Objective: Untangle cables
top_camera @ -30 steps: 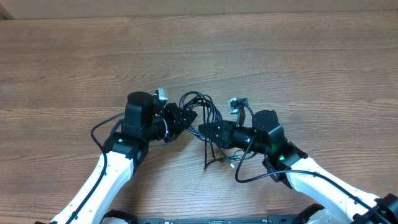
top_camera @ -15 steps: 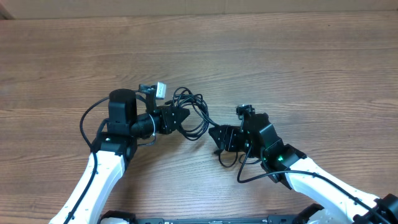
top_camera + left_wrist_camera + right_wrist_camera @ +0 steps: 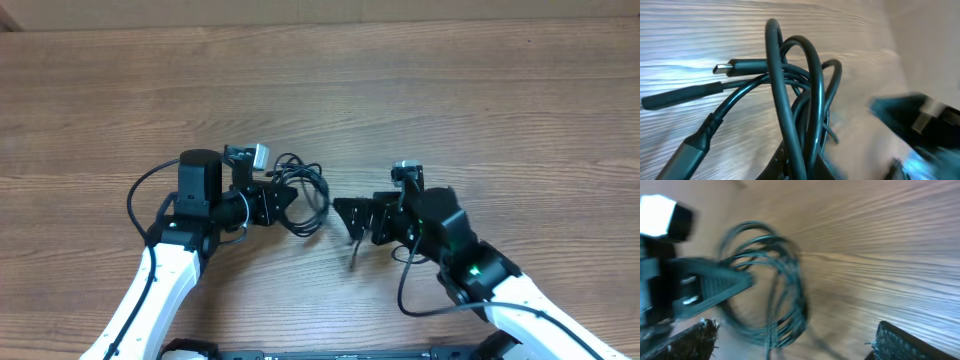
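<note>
Black cables (image 3: 308,193), still partly coiled, sit pinched in the left gripper (image 3: 285,196); the right gripper (image 3: 346,217), jaws spread wide, likely needs 1 loose strand to pull next.

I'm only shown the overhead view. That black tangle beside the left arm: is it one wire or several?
Observer: Several. The left wrist view shows thin black flexible cables looped through each other, with metal-tipped plug ends poking out to one side.
Operator: Is the right arm tugging on them?
Observer: No. In the right wrist view the right arm's jaws stand wide open with just a loose strand between them, and the cables sit ahead of them.
Operator: So what's holding the tangle up?
Observer: The left arm's jaws, shut on the loops at the bottom of the left wrist view.
</note>
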You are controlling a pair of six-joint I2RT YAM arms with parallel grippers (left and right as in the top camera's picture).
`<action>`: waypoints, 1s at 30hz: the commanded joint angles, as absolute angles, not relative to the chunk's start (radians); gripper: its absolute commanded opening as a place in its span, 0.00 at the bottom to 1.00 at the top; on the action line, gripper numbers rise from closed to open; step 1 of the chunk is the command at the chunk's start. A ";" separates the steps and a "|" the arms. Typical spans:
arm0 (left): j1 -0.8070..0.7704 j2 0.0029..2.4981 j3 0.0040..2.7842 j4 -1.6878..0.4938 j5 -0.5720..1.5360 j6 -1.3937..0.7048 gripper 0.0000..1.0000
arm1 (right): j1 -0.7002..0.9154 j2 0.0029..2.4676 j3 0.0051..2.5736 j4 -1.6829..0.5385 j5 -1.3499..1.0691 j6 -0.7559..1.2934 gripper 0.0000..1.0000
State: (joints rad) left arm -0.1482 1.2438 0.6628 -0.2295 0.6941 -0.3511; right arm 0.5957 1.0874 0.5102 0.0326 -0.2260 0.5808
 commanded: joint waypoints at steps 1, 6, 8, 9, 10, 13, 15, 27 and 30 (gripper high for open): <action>-0.144 1.222 0.679 -0.228 0.616 -0.356 0.04 | 0.594 1.063 0.512 0.027 -0.342 0.570 1.00; -0.144 1.222 0.679 -0.245 0.907 -0.052 0.04 | 0.594 1.066 0.512 0.020 -0.324 0.484 1.00; -0.144 1.222 0.679 -0.258 0.999 0.012 0.04 | 0.594 1.067 0.512 0.016 -0.324 0.446 1.00; -0.144 1.222 0.679 -0.264 1.028 0.031 0.04 | 0.594 1.067 0.512 0.016 -0.323 0.429 1.00; -0.144 1.222 0.679 -0.270 1.047 0.044 0.04 | 0.594 1.068 0.512 0.016 -0.323 0.403 1.00; -0.144 1.222 0.679 -0.284 1.134 0.096 0.04 | 0.594 1.073 0.512 0.015 -0.327 0.323 1.00; -0.144 1.222 0.679 -0.281 1.192 0.120 0.04 | 0.594 1.084 0.512 0.018 -0.349 0.285 1.00; -0.144 1.222 0.679 -0.250 1.220 0.107 0.14 | 0.594 1.209 0.512 0.147 -0.476 0.270 0.04; -0.144 1.222 0.679 -0.250 1.082 -0.012 0.59 | 0.593 1.208 0.512 0.183 -0.432 0.361 0.04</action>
